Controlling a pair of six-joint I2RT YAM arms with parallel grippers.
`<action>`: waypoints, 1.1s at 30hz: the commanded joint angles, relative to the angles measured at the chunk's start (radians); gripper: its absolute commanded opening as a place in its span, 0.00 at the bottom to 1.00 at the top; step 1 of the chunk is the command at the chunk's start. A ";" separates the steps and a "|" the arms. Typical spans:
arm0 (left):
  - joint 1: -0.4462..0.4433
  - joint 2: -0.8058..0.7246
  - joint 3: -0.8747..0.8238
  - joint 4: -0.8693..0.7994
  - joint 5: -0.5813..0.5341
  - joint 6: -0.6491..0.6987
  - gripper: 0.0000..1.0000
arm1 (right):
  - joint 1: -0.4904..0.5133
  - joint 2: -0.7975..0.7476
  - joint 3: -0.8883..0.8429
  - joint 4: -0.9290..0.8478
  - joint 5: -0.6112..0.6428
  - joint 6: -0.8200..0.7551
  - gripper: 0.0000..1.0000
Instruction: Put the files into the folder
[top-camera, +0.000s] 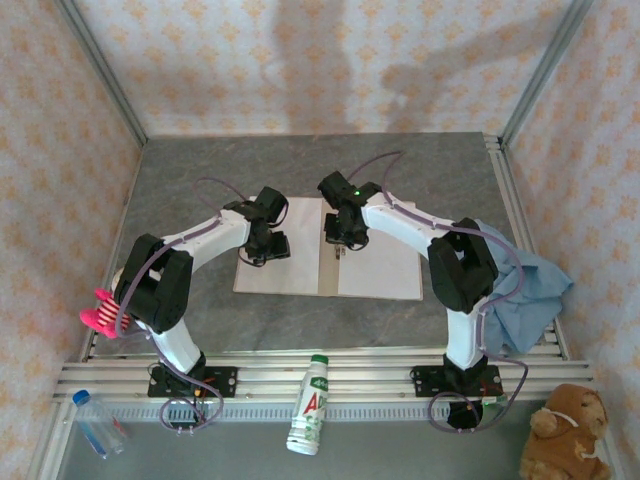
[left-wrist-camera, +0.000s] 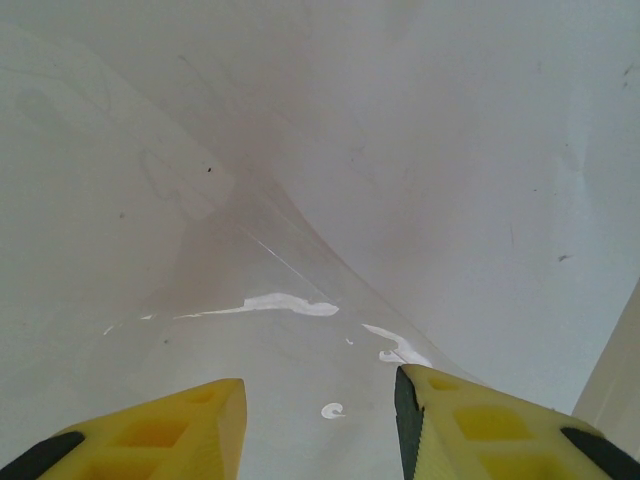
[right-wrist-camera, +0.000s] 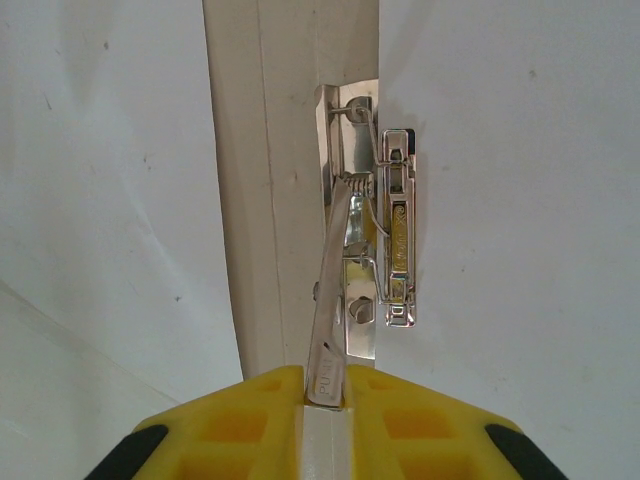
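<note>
i saw the right gripper (right-wrist-camera: 325, 390) closed on the metal lever (right-wrist-camera: 330, 280) at the spine of the folder (top-camera: 331, 278). the left gripper (left-wrist-camera: 320, 400) stood half open, holding nothing, just above the files (left-wrist-camera: 450, 150). farther out, the folder lay open mid-table, with the files on both halves.

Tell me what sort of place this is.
Probably a robot test booth, not an office: aluminium frame posts around wallpapered walls, and robot arms bolted to a rail.
</note>
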 joint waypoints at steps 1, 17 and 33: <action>0.013 -0.001 -0.007 0.005 -0.002 0.008 0.44 | 0.010 0.007 0.024 -0.039 0.039 -0.012 0.19; 0.013 0.001 -0.017 0.004 0.001 0.010 0.42 | 0.009 0.007 0.011 -0.029 0.025 -0.010 0.19; 0.014 0.004 -0.024 0.003 -0.001 0.014 0.41 | 0.027 0.010 -0.055 -0.015 0.031 -0.010 0.16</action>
